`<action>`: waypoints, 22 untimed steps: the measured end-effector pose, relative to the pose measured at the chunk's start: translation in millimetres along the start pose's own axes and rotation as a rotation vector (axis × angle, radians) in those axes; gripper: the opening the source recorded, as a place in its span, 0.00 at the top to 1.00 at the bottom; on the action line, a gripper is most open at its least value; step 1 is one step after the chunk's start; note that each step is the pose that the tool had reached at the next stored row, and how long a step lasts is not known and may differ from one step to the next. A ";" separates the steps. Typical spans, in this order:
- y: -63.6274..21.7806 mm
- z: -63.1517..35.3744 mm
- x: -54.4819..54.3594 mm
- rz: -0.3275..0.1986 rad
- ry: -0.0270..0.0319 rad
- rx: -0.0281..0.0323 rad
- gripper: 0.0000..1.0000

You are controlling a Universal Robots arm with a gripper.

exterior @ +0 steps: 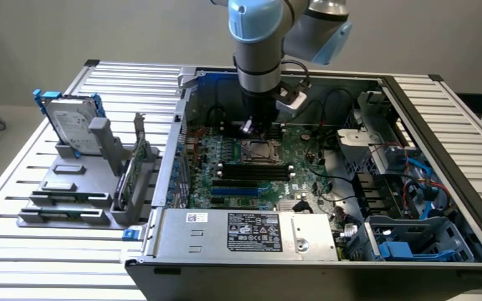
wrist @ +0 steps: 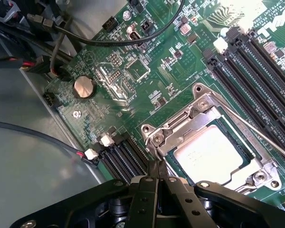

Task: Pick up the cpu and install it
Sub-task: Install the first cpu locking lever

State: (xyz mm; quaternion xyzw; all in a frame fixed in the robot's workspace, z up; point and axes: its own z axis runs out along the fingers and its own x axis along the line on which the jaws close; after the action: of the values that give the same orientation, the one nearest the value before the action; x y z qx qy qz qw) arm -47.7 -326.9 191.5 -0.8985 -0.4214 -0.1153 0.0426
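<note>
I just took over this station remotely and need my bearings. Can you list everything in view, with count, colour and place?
computer case: one, dark grey, open on the slatted table
motherboard: one, green, inside the case
cpu: one, silver, seated in the metal socket frame on the motherboard
coin battery: one, silver, on the motherboard
power supply: one, silver with black label, front of the case
hard drive: one, silver with blue brackets, upright in the grey holder at the exterior view's left
gripper: one, black, shut, beside the socket's edge
</note>
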 end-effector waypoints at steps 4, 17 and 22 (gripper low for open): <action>1.2 0.0 0.2 0.000 -0.0001 0.0000 0.89; 2.4 0.0 0.3 0.005 0.0222 0.0182 0.89; 2.7 -0.3 0.5 0.006 0.0266 0.0214 0.89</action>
State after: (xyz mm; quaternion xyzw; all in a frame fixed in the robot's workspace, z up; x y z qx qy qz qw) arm -45.4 -328.4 192.0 -0.8976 -0.4193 -0.1226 0.0582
